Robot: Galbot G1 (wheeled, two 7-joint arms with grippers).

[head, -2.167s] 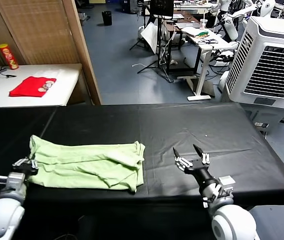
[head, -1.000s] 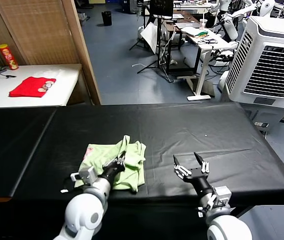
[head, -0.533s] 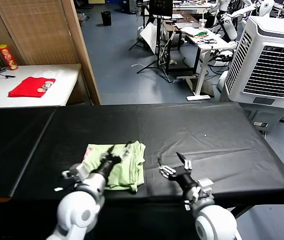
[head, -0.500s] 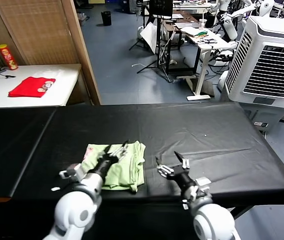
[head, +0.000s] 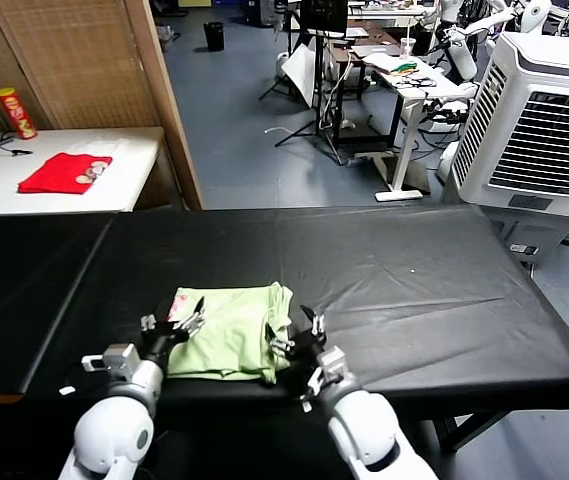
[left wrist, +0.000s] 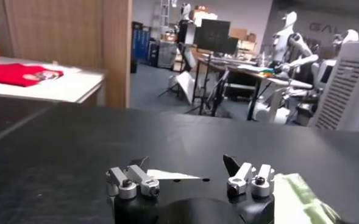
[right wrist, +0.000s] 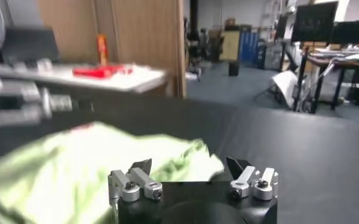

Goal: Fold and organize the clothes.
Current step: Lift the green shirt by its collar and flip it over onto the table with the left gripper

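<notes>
Head view: folded T-shirt [head: 229,338] lies between left gripper [head: 174,323] and right gripper [head: 294,335]; both spread wide, holding nothing.

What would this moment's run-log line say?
T-shirt: folded, flat on black table | left gripper: open, at shirt's left edge | right gripper: open, at right edge | holding: nothing

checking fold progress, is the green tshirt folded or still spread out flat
Folded. The green T-shirt lies as a compact, layered rectangle on the black table, with the open left gripper and open right gripper at its two sides.
</notes>
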